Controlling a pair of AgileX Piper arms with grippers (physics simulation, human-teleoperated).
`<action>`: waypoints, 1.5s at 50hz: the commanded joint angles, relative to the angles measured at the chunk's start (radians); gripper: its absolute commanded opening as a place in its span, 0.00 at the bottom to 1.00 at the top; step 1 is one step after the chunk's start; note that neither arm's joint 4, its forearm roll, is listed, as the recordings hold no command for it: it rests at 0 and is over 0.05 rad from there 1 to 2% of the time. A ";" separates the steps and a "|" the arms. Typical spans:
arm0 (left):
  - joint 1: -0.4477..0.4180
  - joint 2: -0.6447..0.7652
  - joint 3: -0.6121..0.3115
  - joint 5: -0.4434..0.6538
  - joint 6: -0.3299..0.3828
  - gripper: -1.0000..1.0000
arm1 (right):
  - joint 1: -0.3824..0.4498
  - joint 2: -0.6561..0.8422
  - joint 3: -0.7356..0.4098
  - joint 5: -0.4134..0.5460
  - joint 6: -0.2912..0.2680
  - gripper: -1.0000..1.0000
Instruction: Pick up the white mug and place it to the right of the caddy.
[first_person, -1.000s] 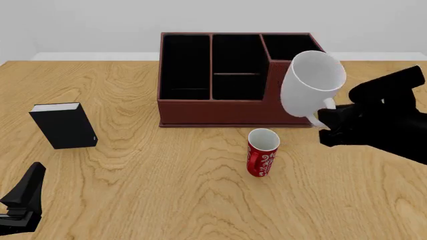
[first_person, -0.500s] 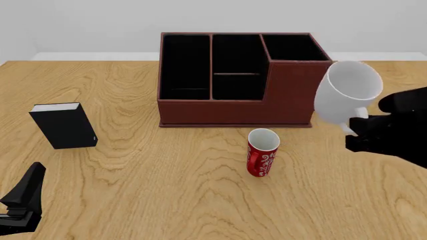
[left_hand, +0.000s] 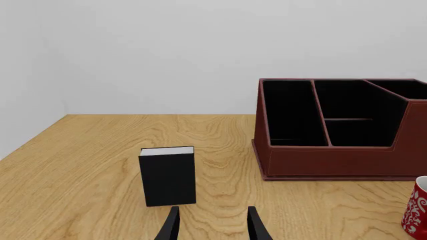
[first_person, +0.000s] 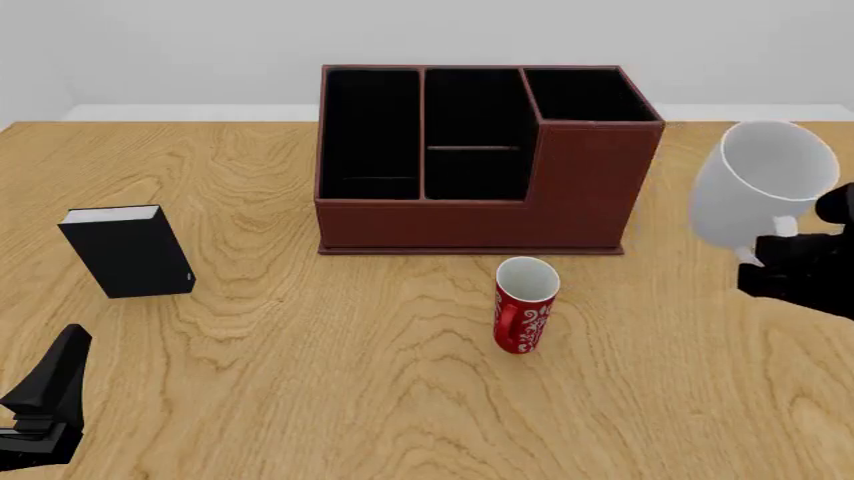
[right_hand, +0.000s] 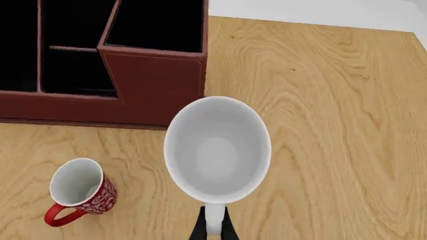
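Mugs 2: white mug (first_person: 758, 187), red mug (first_person: 525, 305) | caddy (first_person: 481, 160) 1 | right end effector (right_hand: 213, 231) grasping white mug handle | left end effector (left_hand: 211, 224) released

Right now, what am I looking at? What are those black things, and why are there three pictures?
It's a pretend robot inside a computer, with two black arms at a wooden table. One camera watches from above, and one small camera rides on each arm.

The right end effector is pinching the handle of the white mug and holding it up in the air, to the right of the caddy, a reddish-brown box with black pockets. The left end effector is open and holds nothing.

On the table also stand a red mug and a small black book.
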 joint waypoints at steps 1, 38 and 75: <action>0.000 0.000 0.000 0.000 0.000 1.00 | -0.062 -0.011 -0.005 0.004 0.011 0.00; 0.000 0.000 0.000 0.000 0.000 1.00 | -0.152 0.200 -0.225 0.002 -0.011 0.00; 0.000 0.000 0.000 0.000 0.000 1.00 | -0.143 0.552 -0.610 0.093 -0.014 0.00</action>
